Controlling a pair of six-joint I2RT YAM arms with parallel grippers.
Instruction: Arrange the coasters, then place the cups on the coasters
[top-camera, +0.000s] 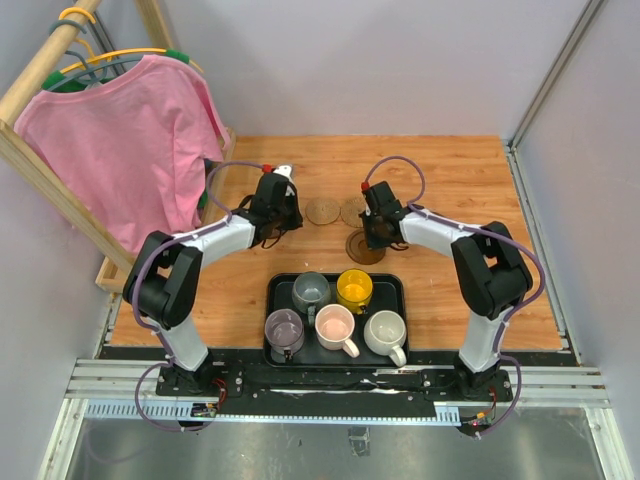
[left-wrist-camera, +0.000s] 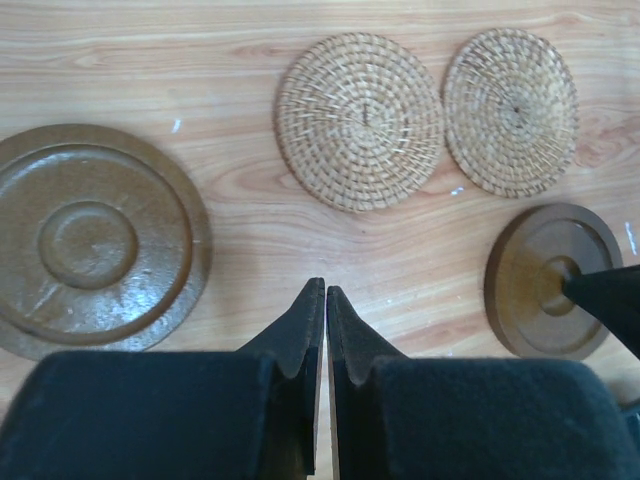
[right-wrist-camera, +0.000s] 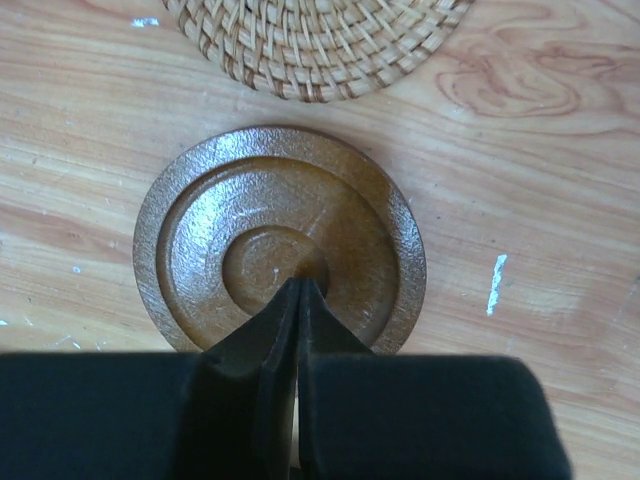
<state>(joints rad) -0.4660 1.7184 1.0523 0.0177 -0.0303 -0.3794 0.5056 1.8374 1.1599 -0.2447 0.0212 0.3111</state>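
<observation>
Five cups (top-camera: 335, 325) sit in a tray (top-camera: 272, 300) at the tabletop's (top-camera: 450, 180) near edge. The right end effector (right-wrist-camera: 300, 287), pressed together, is over a brown coaster (right-wrist-camera: 250, 215). The left end effector (left-wrist-camera: 325, 292) is pressed together too.

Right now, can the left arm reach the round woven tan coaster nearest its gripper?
Likely yes: the left gripper, shut and empty, faces the round woven tan coaster, with nothing lying between them.

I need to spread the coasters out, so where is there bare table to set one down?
Bare table runs along the far edge beyond the woven coasters, widest far right; narrow strips flank the tray. Crowded: the centre around the brown coaster, and the tray itself.
</observation>
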